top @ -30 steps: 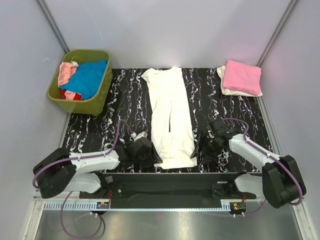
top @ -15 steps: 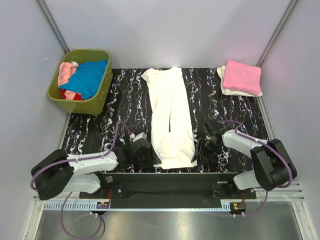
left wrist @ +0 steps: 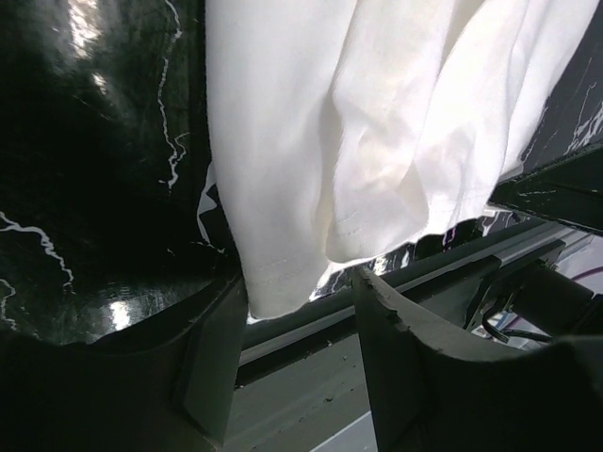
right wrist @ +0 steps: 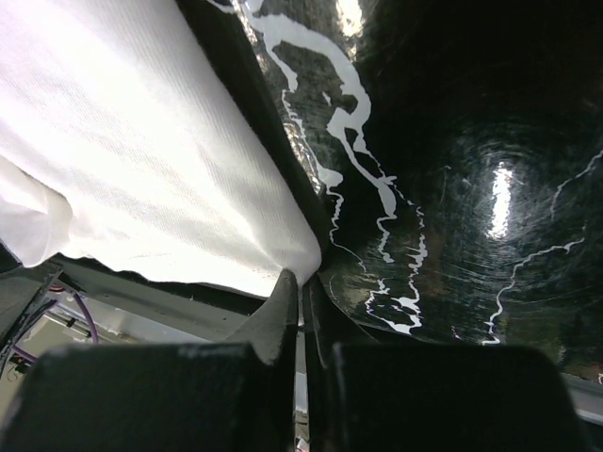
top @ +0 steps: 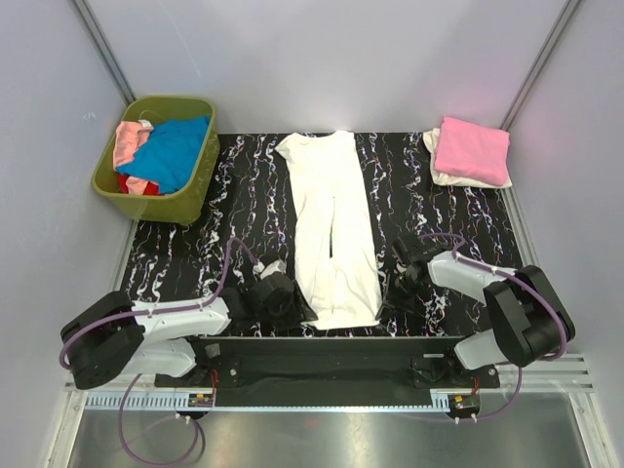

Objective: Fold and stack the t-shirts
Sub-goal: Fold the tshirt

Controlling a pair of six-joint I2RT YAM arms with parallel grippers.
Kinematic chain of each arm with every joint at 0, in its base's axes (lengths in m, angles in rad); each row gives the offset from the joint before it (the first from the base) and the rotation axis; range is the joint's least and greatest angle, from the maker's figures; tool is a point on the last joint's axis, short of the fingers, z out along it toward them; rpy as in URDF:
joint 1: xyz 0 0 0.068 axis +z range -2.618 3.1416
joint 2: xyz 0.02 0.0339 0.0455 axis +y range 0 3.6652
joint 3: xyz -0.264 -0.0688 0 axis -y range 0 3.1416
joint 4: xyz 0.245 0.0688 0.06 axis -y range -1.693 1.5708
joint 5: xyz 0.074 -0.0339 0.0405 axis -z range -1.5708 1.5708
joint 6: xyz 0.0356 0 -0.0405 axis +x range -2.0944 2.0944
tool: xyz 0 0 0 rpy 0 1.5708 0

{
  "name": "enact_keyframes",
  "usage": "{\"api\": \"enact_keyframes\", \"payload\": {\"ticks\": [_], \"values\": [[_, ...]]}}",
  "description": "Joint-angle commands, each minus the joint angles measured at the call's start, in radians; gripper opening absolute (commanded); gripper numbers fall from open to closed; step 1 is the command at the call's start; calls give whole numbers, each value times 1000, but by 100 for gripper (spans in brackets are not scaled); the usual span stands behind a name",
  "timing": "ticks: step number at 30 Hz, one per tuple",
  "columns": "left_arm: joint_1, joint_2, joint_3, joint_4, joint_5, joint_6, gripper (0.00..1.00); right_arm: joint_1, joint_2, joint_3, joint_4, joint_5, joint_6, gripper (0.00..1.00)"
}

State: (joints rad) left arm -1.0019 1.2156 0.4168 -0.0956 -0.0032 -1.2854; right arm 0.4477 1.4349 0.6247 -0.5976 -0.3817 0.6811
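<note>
A cream t-shirt [top: 331,224] lies as a long narrow strip down the middle of the black marbled table [top: 195,249], collar at the far end. At its near left hem corner, my left gripper [top: 297,310] is open, with the hem [left wrist: 283,282] hanging just at its fingertips [left wrist: 236,311]. My right gripper [top: 388,292] is at the near right corner, shut on the shirt's edge [right wrist: 283,254], which runs into the pinched jaws of the right gripper [right wrist: 303,287]. A folded pink t-shirt [top: 473,148] lies on a folded white one [top: 439,175] at the back right.
An olive-green basket [top: 156,203] stands at the back left, holding a blue shirt [top: 175,151], a pink one [top: 130,141] and a red one [top: 132,183]. The table's near edge and a metal rail [left wrist: 377,377] run just below both grippers.
My right gripper has moved down at the shirt's near right corner and shut on it. The left gripper has narrowed slightly around the left corner.
</note>
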Motion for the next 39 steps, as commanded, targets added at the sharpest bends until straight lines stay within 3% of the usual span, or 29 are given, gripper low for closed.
{"api": "enact_keyframes", "payload": {"ticks": [1, 3, 4, 7, 13, 19, 24, 30, 34, 39], "values": [[-20, 42, -12, -32, -24, 0, 49, 9, -19, 17, 4, 46, -14, 0], [-26, 58, -7, -32, -34, -2, 35, 11, -27, 18, -5, 47, -14, 0], [-26, 62, -6, -36, -40, 0, 19, 9, -37, 18, -8, 47, -17, 0], [-24, 71, 10, -64, -63, 3, 0, 9, -71, 7, -14, 32, -5, 0], [-41, -7, 57, -202, -98, 5, 0, 14, -209, -43, -51, -3, 63, 0], [-66, -165, 144, -450, -129, -5, 0, 54, -376, -39, -151, -2, 133, 0], [-61, -203, 270, -584, -173, 37, 0, 55, -398, 26, -195, 7, 132, 0], [49, -127, 447, -673, -138, 194, 0, 54, -294, 232, -221, 87, 83, 0], [196, -52, 534, -664, -81, 323, 0, 19, -153, 429, -228, 147, -4, 0], [296, 97, 713, -681, -54, 503, 1, -44, 57, 634, -231, 159, -95, 0]]}}
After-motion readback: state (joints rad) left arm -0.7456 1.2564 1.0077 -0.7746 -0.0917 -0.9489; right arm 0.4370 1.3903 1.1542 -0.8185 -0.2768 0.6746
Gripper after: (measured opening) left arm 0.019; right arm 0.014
